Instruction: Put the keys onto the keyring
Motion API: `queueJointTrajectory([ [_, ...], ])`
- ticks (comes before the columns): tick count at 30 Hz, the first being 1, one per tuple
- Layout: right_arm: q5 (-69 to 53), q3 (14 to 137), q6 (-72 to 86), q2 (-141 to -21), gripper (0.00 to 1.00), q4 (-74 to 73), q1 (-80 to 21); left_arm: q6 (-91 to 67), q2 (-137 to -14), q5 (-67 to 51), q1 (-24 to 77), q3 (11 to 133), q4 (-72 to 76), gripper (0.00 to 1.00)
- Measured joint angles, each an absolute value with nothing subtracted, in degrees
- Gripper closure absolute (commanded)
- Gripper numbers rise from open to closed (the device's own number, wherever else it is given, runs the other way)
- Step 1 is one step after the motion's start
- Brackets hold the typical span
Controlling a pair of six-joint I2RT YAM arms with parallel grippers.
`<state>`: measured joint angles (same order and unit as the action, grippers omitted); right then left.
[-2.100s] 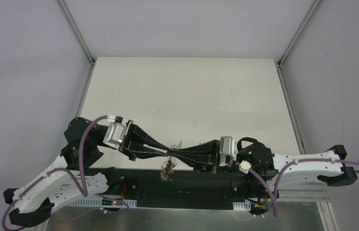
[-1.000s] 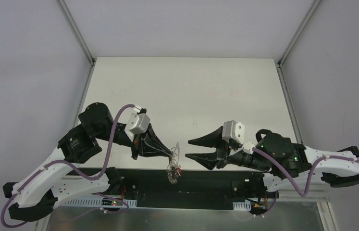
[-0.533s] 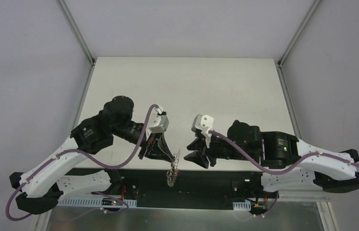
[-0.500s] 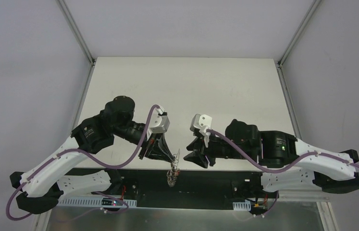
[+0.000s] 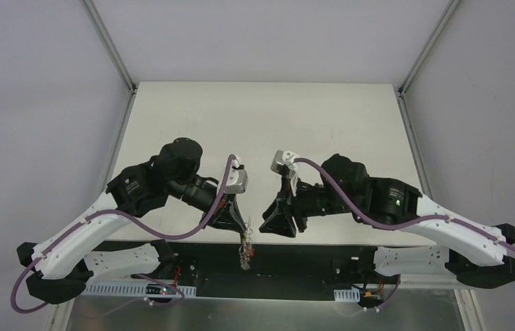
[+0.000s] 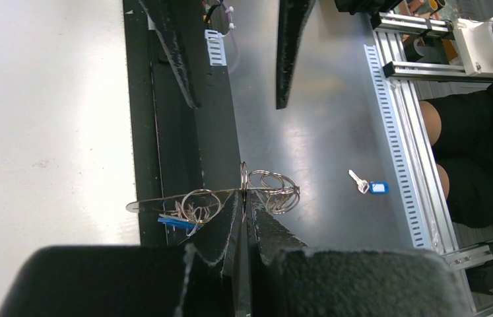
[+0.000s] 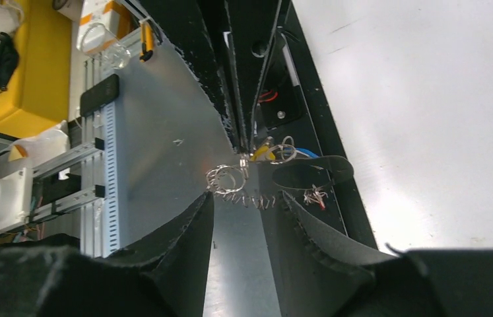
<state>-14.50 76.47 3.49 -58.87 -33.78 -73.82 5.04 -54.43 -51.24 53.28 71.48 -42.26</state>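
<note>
My left gripper (image 5: 245,227) pinches the keyring (image 6: 276,195); right gripper (image 7: 245,201) stands open, empty; blue-tagged key (image 6: 370,185) lies loose, unthreaded.

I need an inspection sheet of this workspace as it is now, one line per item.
Surface: white table, grey metal plate past its near edge.
Job's things: keyring hangs from left pincer; blue-tagged key lies loose on the plate.
Clutter: black phone-like object and orange tool at the plate's edge; yellow box and black pouch beyond.
Pincers: left pincer shut on keyring; right pincer open, holds nothing.
Cables: purple cables run along both arms.
Surroundings: person in black beside the rig; clear cup.
</note>
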Motion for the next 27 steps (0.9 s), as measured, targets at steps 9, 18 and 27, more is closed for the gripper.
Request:
queueJointTrajectory([
  [9,-16.2,74.7,6.4,-59.7,0.59,-28.8,-73.4,5.5,-54.4,-50.4,53.3,72.0,-42.9,1.0],
  [18,-16.5,73.8,6.7,-62.2,0.6,-27.0,-73.4,5.6,-54.2,-50.2,53.3,72.0,-42.9,1.0],
  [27,-17.5,72.4,6.8,-62.8,0.62,-25.9,-73.4,5.6,-53.7,-48.8,53.3,72.0,-43.3,1.0],
])
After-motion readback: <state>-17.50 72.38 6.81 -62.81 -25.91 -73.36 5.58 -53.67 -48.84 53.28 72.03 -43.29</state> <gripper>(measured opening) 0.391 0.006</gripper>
